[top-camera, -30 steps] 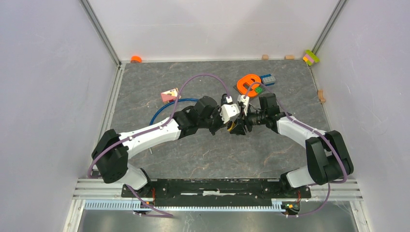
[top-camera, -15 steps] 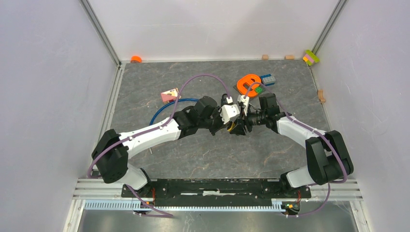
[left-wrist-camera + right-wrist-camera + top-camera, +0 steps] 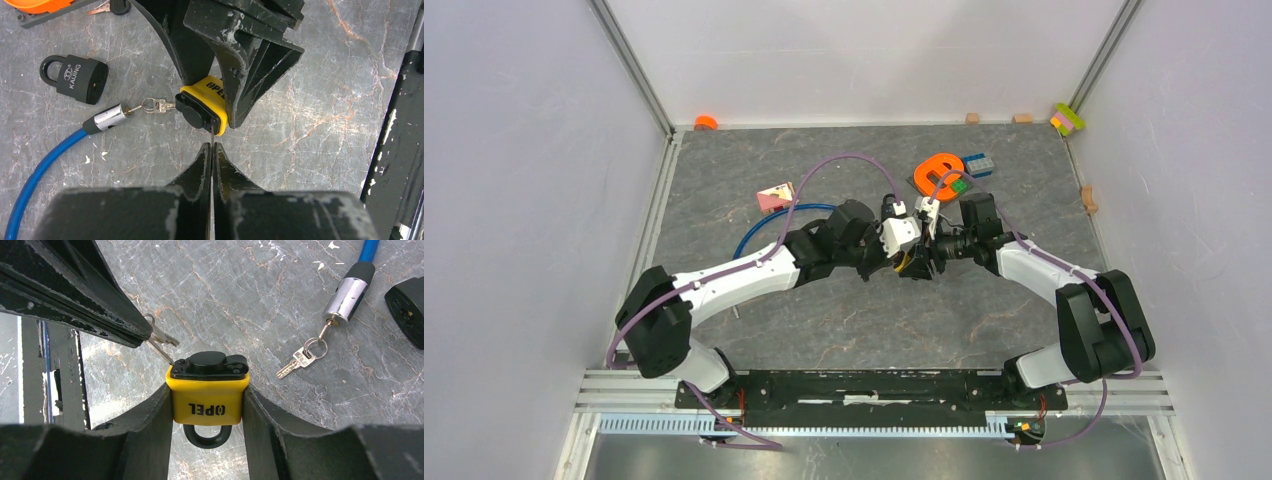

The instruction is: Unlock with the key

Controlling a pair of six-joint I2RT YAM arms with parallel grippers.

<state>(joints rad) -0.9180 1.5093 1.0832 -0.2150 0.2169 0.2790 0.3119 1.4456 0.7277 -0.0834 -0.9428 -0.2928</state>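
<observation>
My right gripper (image 3: 207,390) is shut on a yellow padlock (image 3: 207,400) marked OPEL, with its black shackle (image 3: 207,436) pointing back at the wrist. The padlock's black end cap (image 3: 210,365) faces my left gripper (image 3: 212,147). That gripper is shut on a silver key (image 3: 160,345), seen edge-on as a thin blade (image 3: 212,134) in the left wrist view. The key's tip touches the left corner of the black cap; I cannot tell whether it sits in a keyhole. From above, both grippers meet at the padlock (image 3: 911,263) mid-table.
A black padlock (image 3: 75,79) lies on the table to the left. A blue cable lock (image 3: 107,117) with a chrome end has a ring of keys (image 3: 155,105) in it. An orange block (image 3: 939,170), toy bricks (image 3: 977,165) and a pink piece (image 3: 774,196) lie farther back.
</observation>
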